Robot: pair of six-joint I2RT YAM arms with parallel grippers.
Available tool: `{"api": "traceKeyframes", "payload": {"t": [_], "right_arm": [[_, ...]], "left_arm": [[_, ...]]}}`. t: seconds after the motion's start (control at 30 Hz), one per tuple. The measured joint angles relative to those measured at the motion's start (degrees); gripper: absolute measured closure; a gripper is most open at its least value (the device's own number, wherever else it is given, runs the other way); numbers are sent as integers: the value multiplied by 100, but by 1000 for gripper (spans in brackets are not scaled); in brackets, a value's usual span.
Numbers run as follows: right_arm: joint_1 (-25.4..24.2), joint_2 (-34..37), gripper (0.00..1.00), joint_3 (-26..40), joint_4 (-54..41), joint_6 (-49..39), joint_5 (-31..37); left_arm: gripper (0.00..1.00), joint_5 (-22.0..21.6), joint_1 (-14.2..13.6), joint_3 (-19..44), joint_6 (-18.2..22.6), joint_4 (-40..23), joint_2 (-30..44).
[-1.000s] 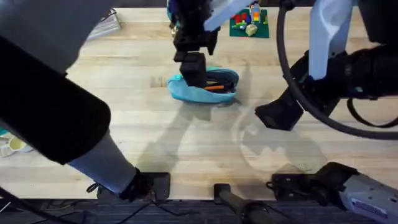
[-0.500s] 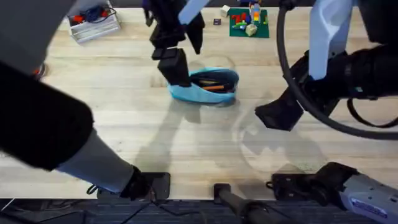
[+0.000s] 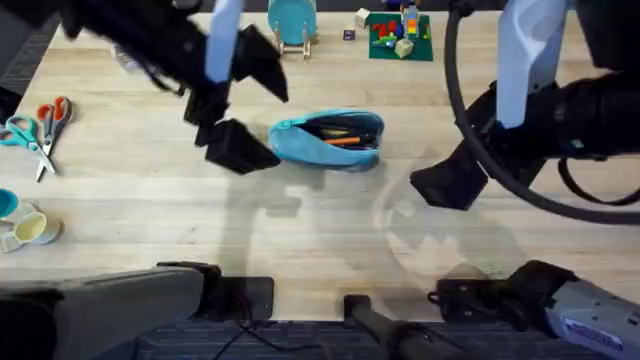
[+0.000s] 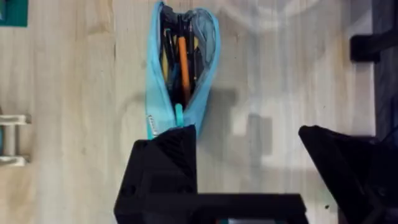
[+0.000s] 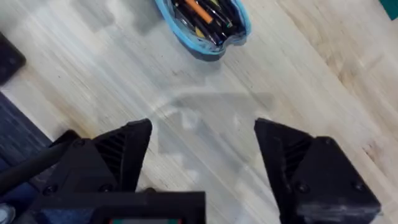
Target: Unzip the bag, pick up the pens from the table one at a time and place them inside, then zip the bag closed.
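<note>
Open bag [image 3: 328, 139] of pens [image 3: 340, 133] on the table [image 3: 300, 220], both hands empty.

The bag lies unzipped just above the middle of the overhead frame, orange and black pens inside. The left hand [image 3: 235, 140] hangs at the bag's left end, fingers spread, gripping nothing. The right hand [image 5: 202, 155] hovers wide open over bare wood to the bag's right. Scissors [image 3: 40, 125] lie at the far left edge.
</note>
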Motion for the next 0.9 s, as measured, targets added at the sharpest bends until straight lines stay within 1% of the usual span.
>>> {"api": "traceKeyframes", "payload": {"t": [0.07,0.13,0.33,0.43,0.5,0.63,0.77,0.9], "right_arm": [[0,0,5,0,0,1,0],[0,0,4,0,0,2,0],[0,0,4,0,0,0,0],[0,0,3,0,0,0,0],[0,0,4,0,0,2,0],[0,0,5,0,0,2,0],[0,0,4,0,0,2,0],[0,0,4,0,0,0,0]], "left_arm": [[6,208,280,-246,171,-3,-63],[6,343,490,-398,325,-22,-74],[6,664,971,-653,927,-24,-74],[6,954,1404,-759,1399,-31,-74],[6,1124,1753,-852,1720,-66,-74],[6,1272,2279,-1071,2227,-62,-74],[6,1359,2678,-1248,2688,9,-74],[6,1545,2951,-1352,3045,91,-22]]}}
